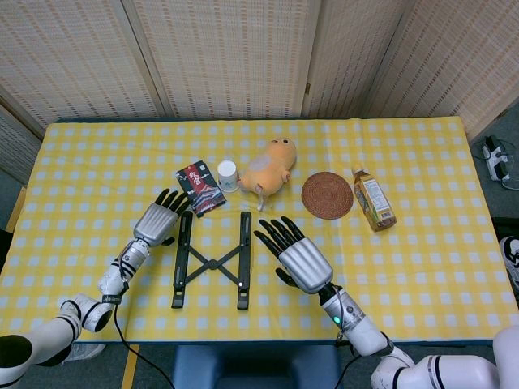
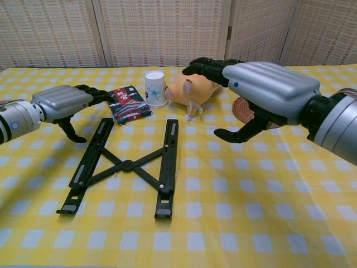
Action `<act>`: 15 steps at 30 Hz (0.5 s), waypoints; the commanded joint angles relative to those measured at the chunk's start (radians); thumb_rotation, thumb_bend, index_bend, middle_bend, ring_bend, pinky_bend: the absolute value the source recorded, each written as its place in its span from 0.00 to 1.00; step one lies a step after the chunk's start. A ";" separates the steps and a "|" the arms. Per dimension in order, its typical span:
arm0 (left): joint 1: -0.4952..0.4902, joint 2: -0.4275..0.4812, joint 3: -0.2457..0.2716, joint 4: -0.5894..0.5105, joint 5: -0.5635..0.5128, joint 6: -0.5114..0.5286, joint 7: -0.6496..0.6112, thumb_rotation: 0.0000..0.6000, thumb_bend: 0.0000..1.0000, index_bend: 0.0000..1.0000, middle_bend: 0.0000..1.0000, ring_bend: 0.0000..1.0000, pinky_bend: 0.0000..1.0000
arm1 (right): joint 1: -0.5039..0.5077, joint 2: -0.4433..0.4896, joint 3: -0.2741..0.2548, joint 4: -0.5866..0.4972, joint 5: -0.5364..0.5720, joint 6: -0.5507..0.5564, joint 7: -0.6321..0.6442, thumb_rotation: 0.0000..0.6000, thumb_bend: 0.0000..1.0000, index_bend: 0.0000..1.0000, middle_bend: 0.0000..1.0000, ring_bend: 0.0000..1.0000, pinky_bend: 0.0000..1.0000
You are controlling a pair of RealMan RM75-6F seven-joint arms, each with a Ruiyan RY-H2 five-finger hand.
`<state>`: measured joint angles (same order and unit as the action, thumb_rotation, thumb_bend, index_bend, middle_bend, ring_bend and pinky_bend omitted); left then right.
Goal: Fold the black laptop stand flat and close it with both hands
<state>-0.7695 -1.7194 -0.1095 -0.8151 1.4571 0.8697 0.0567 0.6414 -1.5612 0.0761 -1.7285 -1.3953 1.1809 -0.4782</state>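
Black laptop stand (image 1: 212, 260) of two long bars joined by a crossed pair of thin struts lies spread open and flat on the yellow-and-white checked tablecloth (image 1: 422, 259), near the front edge and a little left of centre. At its left bar the left hand (image 1: 159, 221) hovers with fingers spread wide and holding nothing, fingertips pointing far and right towards a dark red-and-black printed packet (image 1: 199, 187). Just right of the stand's right bar, the right hand (image 1: 297, 256) hangs above the cloth, likewise wide and empty. Beyond the stand stand a small white paper cup (image 1: 227, 173) and an orange plush toy (image 1: 268, 167), close together. Farther right lie a round brown woven coaster (image 1: 328, 194) and a bottle of amber tea (image 1: 373, 199) on its side.
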 commanded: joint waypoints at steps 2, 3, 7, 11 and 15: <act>-0.004 -0.023 0.006 0.015 -0.006 -0.006 -0.041 1.00 0.21 0.11 0.06 0.00 0.03 | -0.003 -0.002 0.004 0.009 0.002 -0.007 0.010 1.00 0.38 0.00 0.00 0.00 0.00; -0.005 -0.027 0.008 0.019 -0.004 -0.005 -0.043 1.00 0.21 0.11 0.06 0.00 0.03 | -0.004 -0.002 0.004 0.013 0.002 -0.008 0.010 1.00 0.38 0.00 0.00 0.00 0.00; -0.008 -0.036 0.012 0.026 -0.002 -0.003 -0.045 1.00 0.21 0.11 0.06 0.00 0.02 | -0.006 -0.002 0.004 0.021 0.000 -0.011 0.009 1.00 0.38 0.00 0.01 0.00 0.00; -0.006 -0.044 0.014 0.000 -0.004 0.008 -0.070 1.00 0.21 0.11 0.06 0.00 0.02 | -0.008 0.004 -0.008 0.045 -0.026 -0.012 -0.009 1.00 0.38 0.00 0.04 0.03 0.00; -0.005 -0.043 0.017 -0.027 -0.003 0.017 -0.074 1.00 0.21 0.11 0.06 0.00 0.01 | -0.009 0.006 -0.016 0.064 -0.049 -0.015 -0.023 1.00 0.38 0.02 0.14 0.14 0.01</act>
<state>-0.7749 -1.7620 -0.0937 -0.8376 1.4543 0.8837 -0.0162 0.6329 -1.5563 0.0623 -1.6682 -1.4404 1.1670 -0.4973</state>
